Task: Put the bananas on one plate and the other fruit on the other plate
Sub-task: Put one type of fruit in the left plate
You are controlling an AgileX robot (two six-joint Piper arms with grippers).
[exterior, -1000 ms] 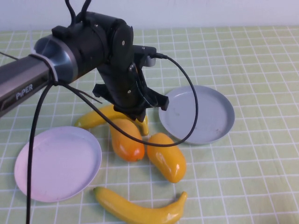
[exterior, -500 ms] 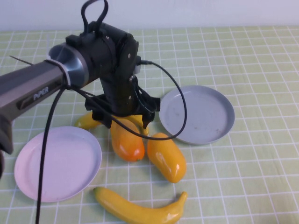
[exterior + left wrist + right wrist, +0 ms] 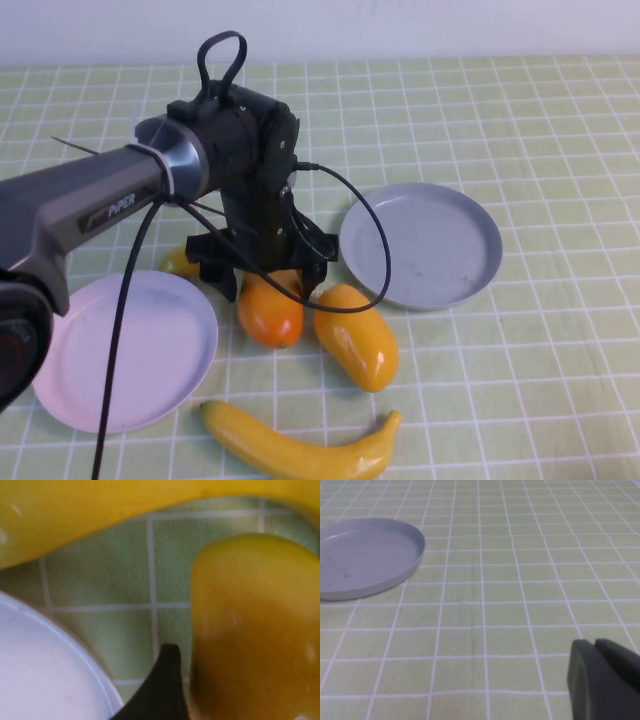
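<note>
My left gripper (image 3: 270, 280) is low over the deeper orange fruit (image 3: 270, 312), open, with one finger on each side of it. In the left wrist view a dark fingertip (image 3: 164, 690) stands right beside that fruit (image 3: 250, 630). The yellow-orange fruit (image 3: 357, 336) lies just to its right. One banana (image 3: 180, 263) lies behind, mostly hidden by the arm; it also shows in the left wrist view (image 3: 100, 515). The other banana (image 3: 300, 448) lies at the front. The pink plate (image 3: 130, 350) and the grey-blue plate (image 3: 420, 245) are both bare. My right gripper (image 3: 600, 680) is shut and empty, outside the high view.
The table has a green checked cloth (image 3: 540, 350). The left arm's black cable (image 3: 380, 250) loops over the grey-blue plate's near-left edge. The pink plate's rim (image 3: 45, 670) lies close to the left fingertip. The grey-blue plate (image 3: 365, 555) lies far from the right gripper.
My left gripper has moved down and slightly left, from above the back banana to straddling the deeper orange fruit. The fruits and plates have not moved.
</note>
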